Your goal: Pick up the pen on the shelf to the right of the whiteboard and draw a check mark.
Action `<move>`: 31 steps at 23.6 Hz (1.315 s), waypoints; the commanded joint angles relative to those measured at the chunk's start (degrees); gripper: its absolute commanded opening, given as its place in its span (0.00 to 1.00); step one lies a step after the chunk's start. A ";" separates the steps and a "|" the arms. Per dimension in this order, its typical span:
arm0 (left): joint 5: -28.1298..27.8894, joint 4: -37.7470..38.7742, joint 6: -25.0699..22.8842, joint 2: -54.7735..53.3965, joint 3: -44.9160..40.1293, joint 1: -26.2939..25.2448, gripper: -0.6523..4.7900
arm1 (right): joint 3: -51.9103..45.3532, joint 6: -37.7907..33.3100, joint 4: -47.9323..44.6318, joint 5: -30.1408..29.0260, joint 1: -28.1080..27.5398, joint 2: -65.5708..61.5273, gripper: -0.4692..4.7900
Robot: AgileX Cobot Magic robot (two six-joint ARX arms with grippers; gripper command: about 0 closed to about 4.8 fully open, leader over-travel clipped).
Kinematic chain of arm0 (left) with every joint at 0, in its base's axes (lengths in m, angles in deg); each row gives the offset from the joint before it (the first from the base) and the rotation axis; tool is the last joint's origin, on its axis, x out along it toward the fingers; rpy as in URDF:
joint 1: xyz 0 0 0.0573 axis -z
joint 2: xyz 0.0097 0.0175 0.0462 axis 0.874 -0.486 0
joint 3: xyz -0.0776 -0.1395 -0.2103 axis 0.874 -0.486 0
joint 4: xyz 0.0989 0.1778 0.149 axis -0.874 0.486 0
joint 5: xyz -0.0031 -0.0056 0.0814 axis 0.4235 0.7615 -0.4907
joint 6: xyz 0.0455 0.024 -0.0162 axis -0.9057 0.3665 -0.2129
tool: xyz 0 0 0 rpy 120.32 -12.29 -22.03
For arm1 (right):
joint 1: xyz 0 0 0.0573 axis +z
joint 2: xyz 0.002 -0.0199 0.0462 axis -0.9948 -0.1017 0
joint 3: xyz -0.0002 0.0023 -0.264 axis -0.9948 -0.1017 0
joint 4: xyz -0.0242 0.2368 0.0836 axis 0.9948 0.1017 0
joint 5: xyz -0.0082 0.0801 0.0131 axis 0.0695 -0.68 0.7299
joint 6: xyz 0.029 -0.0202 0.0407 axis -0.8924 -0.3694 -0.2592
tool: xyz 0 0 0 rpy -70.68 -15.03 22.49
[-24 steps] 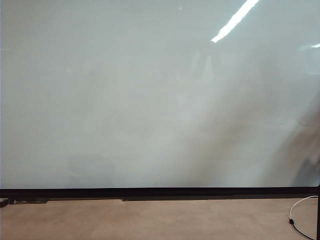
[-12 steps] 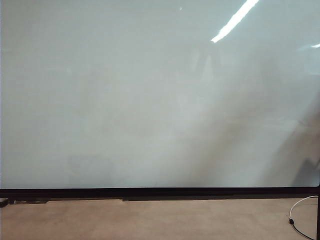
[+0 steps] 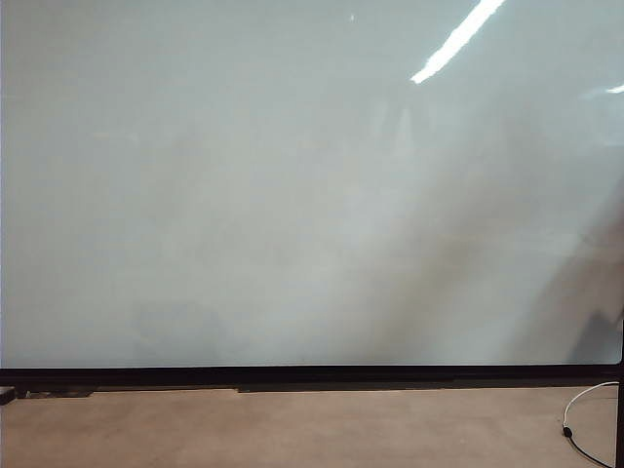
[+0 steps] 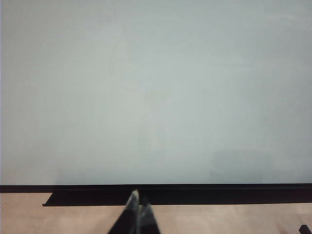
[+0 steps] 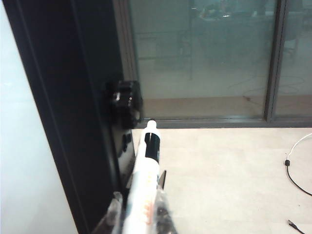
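Note:
The whiteboard (image 3: 292, 195) fills the exterior view, and neither gripper shows there. No check mark is in view on it. In the right wrist view the pen (image 5: 146, 180), white with a black band near its far end, lies between the fingers of my right gripper (image 5: 139, 195), which is shut on it. It sits beside the board's black frame (image 5: 73, 97), just below a black holder (image 5: 126, 100) on that frame. In the left wrist view my left gripper (image 4: 139, 196) hangs shut and empty before the whiteboard (image 4: 156, 87), low near its bottom edge.
A black tray rail (image 3: 312, 375) runs along the board's bottom edge above the beige floor (image 3: 292, 429). A white cable (image 3: 585, 409) lies on the floor at the right. Beyond the board's right side stands a glass partition (image 5: 204, 58).

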 commanded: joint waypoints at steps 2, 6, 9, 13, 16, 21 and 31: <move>0.02 -0.72 -0.26 -0.02 0.17 0.00 0.11 | 0.04 0.00 -0.77 -1.11 -0.59 1.09 0.08; 0.02 -0.72 -0.26 -0.02 0.17 0.00 0.11 | 0.04 0.31 -0.77 0.52 -0.87 1.46 0.08; 0.02 -0.72 -0.26 -0.02 0.17 0.00 0.11 | 0.04 0.48 -0.77 0.72 -1.40 1.49 0.08; 0.00 -0.72 -0.26 -0.02 0.17 0.00 0.11 | 0.04 0.68 -0.77 3.17 -1.64 1.53 0.08; 0.02 -0.72 -0.26 -0.02 0.17 0.00 0.11 | 0.00 0.68 -0.77 3.96 -2.23 1.70 0.08; 0.00 -0.72 -0.26 -0.02 0.17 0.00 0.11 | -4.55 1.75 -0.72 14.29 -1.97 7.21 0.08; 0.00 -0.72 -0.26 -0.02 0.15 0.00 0.11 | -18.34 2.64 -0.37 33.33 5.16 23.12 0.08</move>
